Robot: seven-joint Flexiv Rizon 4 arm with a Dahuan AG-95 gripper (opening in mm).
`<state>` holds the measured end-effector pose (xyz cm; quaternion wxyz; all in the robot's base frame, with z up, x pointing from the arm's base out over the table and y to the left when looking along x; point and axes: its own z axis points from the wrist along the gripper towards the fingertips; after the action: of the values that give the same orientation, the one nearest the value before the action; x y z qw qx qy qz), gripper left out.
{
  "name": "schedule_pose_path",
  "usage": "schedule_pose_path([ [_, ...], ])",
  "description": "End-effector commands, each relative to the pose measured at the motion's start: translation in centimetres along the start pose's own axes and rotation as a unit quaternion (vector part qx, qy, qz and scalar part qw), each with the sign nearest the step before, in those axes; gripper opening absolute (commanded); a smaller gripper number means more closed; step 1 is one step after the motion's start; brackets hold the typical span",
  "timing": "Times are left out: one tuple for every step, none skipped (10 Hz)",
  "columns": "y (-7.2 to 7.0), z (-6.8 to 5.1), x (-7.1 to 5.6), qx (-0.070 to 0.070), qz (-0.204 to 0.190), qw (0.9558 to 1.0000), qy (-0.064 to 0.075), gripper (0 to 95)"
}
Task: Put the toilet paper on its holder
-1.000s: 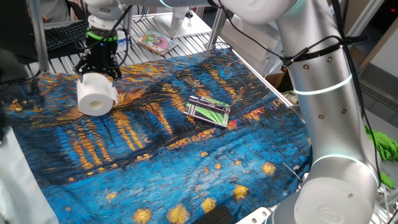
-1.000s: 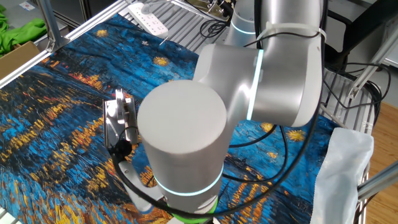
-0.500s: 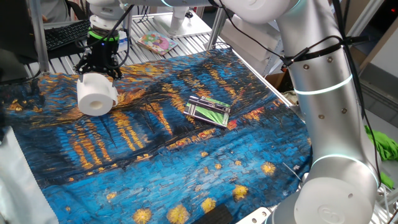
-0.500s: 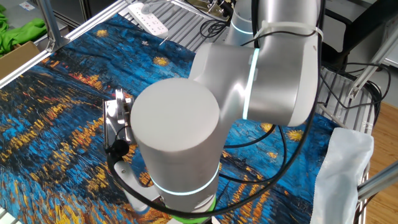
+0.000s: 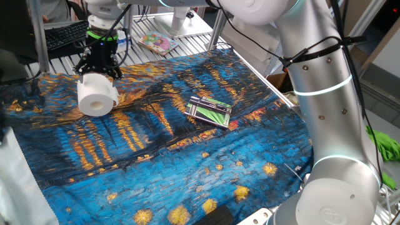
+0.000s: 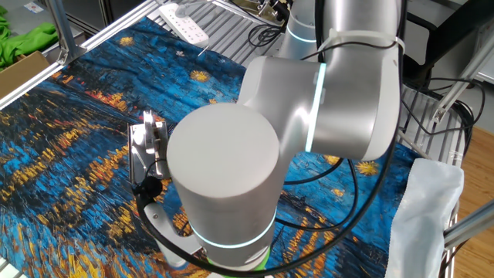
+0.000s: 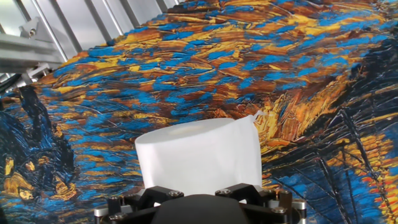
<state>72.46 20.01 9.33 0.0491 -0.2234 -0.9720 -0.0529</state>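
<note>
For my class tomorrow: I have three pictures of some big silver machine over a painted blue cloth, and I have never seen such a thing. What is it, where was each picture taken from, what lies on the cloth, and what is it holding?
The silver machine is a robot arm with a two-finger gripper at its end. Two pictures come from fixed cameras on different sides of the table. In one part of the arm shows with the gripper, and in the other its thick joints fill the middle. The third comes from a camera on the hand, looking along the fingers.

The table is covered by a blue and orange painted cloth. On it lies the holder, a small shiny silver metal piece with a raised bar. A pink-and-yellow booklet lies on the slatted surface beyond the cloth, and a white power strip shows in the other fixed view.

The gripper holds the toilet paper, a white roll, apart from the holder.
</note>
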Motion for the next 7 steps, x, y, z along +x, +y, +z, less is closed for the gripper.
schedule_pose_path([
  [0.00,-0.03,0.07,0.001,-0.005,1.0000,0.002,95.0],
  [0.00,-0.03,0.07,0.002,-0.012,0.9999,0.005,95.0],
  [0.00,-0.03,0.07,0.002,-0.015,0.9999,0.004,95.0],
  [0.00,-0.03,0.07,0.003,-0.020,0.9998,0.003,95.0],
  [0.00,-0.03,0.07,0.004,-0.028,0.9996,0.004,95.0],
  [0.00,-0.03,0.07,0.004,-0.037,0.9993,0.003,95.0],
  [0.00,-0.03,0.07,0.005,-0.040,0.9992,0.003,95.0],
])
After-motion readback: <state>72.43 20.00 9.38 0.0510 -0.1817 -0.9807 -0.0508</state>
